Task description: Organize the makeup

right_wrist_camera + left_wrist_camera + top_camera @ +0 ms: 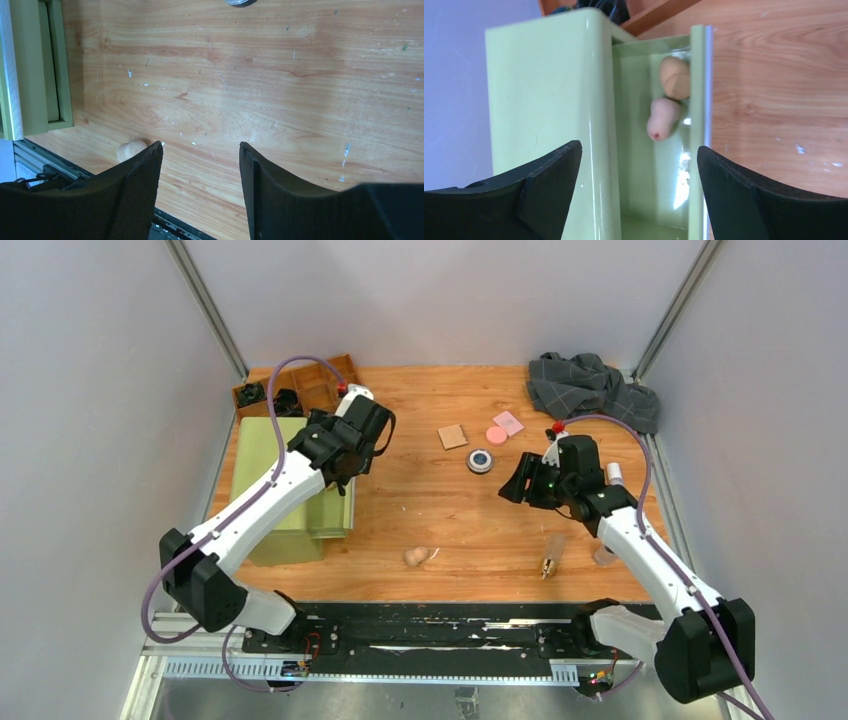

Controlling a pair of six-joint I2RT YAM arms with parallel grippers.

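Left claw wide open, empty, over green drawer w/ two sponges; right claw half-open, empty

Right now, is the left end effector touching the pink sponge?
Apart. Left wrist view: the left end effector is open, with the pink sponge lying clear of it inside the green drawer.

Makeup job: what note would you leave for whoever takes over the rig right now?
Left gripper: open, empty, over the green drawer.
Right gripper: open, empty, above the table.
Done: two sponges lie in the drawer.
On the table: beige sponge, compact, tan pad, pink pad, pink disc, clear tube.
Left: put those away.
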